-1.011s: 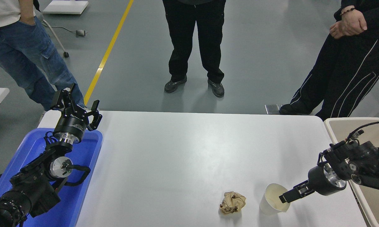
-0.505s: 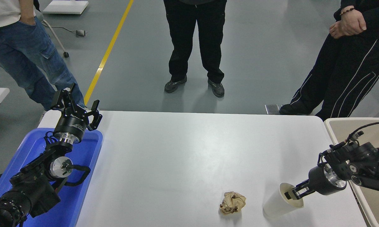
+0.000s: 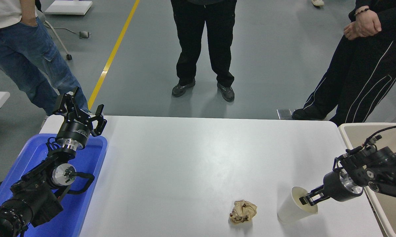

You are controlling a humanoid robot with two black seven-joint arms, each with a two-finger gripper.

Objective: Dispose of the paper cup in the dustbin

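The left gripper carries white lettering on its body, too small to read.

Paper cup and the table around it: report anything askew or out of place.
The paper cup is tipped over toward the right gripper, which pinches its rim, instead of standing upright. A crumpled brown paper ball lies loose on the table beside it.

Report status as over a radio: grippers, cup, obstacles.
Right gripper shut on paper cup rim, cup tilted toward dustbin. Left gripper open, parked over blue tray. Brown paper ball left of cup, not blocking.
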